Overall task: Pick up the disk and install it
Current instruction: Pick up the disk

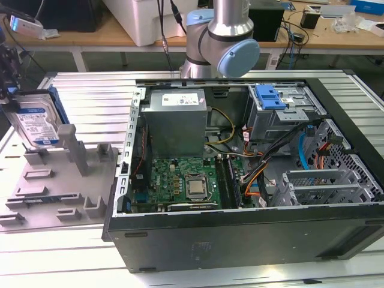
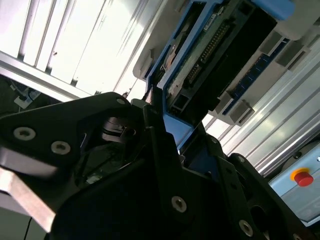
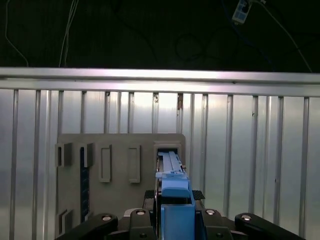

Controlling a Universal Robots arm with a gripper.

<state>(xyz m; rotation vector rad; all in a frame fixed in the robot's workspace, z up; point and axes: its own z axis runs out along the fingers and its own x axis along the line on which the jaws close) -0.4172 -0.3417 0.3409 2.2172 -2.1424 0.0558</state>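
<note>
The black hand (image 3: 175, 220) is closed on the disk (image 3: 174, 187), which is seen edge-on with its blue bracket toward the camera. Past it a grey plate (image 3: 120, 160) with several rectangular slots lies flat on the ribbed metal counter (image 3: 250, 150). The far end of the disk is in line with one slot; whether they touch cannot be told. Beyond the counter's edge, thin cables (image 3: 66, 35) hang in the dark.

The arm (image 1: 231, 12) is showing a polished silver tube and rounded grey joints, one wearing a pale blue cap (image 1: 239, 57). The pincer (image 3: 175, 202) is presenting matte black, angular links in both wrist views, with small silver screw heads (image 2: 176, 202) sitting just behind its fingers along the dark housing.
</note>
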